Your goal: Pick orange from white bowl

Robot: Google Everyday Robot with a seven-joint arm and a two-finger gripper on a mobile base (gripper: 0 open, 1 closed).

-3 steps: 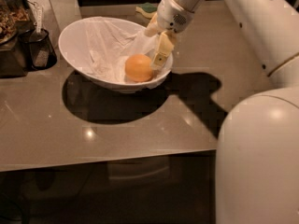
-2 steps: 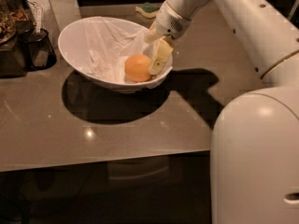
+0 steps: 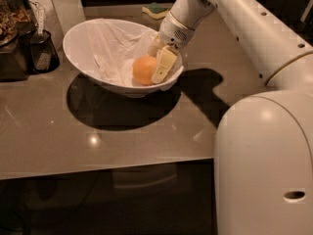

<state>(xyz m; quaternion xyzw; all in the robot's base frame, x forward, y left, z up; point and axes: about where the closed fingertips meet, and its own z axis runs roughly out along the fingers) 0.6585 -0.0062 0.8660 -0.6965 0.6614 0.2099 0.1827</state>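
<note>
Grey-brown countertop [image 3: 122, 141] spreads before us, and nearest, at the right, bulges the robot's white body [image 3: 264, 165]. Beyond the counter's front edge we see a broad dark shadow, and just behind it the white bowl [image 3: 83, 38], tilted, with its white cloth [image 3: 112, 48] bunched inside. We find the orange [image 3: 143, 70] lying in the bowl, low against its right-hand wall. The gripper [image 3: 162, 62] reaches down into the bowl from the right and touches the orange's right side; we cannot tell whether it grips the fruit or merely rests against it. From there the arm [image 3: 244, 23] slants up and to the right. Left of the bowl stands a dark cup [image 3: 43, 53]. Farthest back, near the counter's far edge, lies a yellow-and-green sponge [image 3: 155, 10].
</note>
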